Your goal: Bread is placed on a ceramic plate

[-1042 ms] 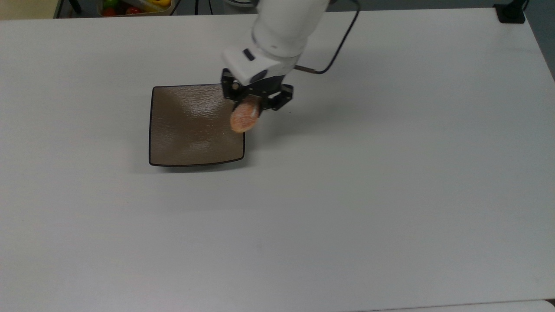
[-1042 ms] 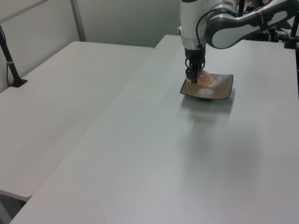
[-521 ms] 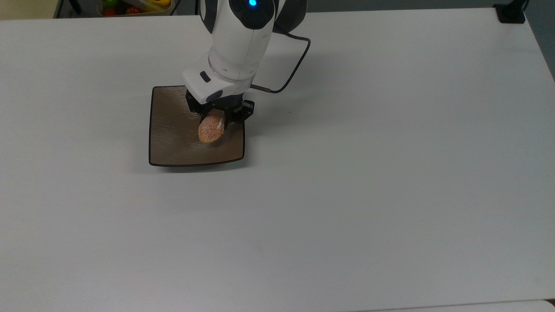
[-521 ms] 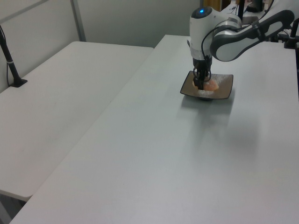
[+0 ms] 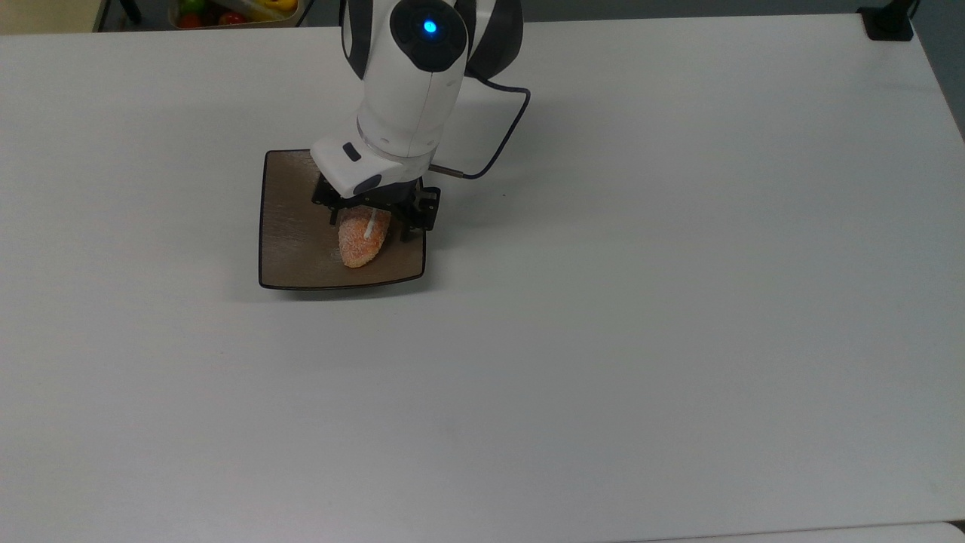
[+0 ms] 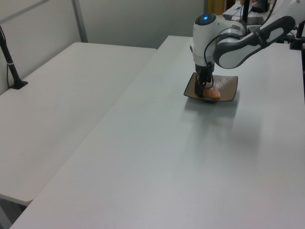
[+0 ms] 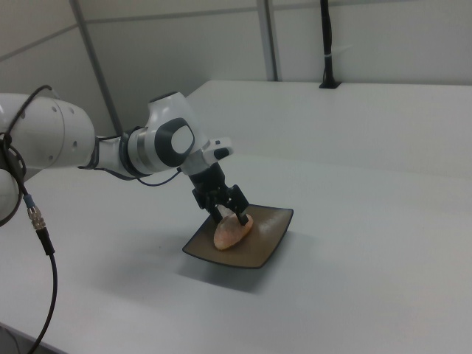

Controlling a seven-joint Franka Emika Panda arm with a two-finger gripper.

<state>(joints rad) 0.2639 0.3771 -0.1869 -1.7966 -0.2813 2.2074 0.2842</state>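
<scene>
Partly hidden: bread (image 5: 360,243) under gripper (image 5: 371,220), on ceramic plate (image 5: 290,234).

- The plate (image 5: 298,241) sits on the table (image 5: 678,302), toward the top view's left and upper half — the rest of the tabletop spreads out to the top view's right and below.
- The bread (image 5: 360,240) lies on the plate, in its half nearer the top view's right.
- My claw (image 5: 371,220) is over the bread's upper end in the top view, one finger on either side of it.
- In the right view, the bread (image 7: 232,230) lies on the plate (image 7: 269,236) with my claw (image 7: 226,209) at its upper end.
- A second table (image 6: 62,95) stands beside mine, on the left view's left.
</scene>
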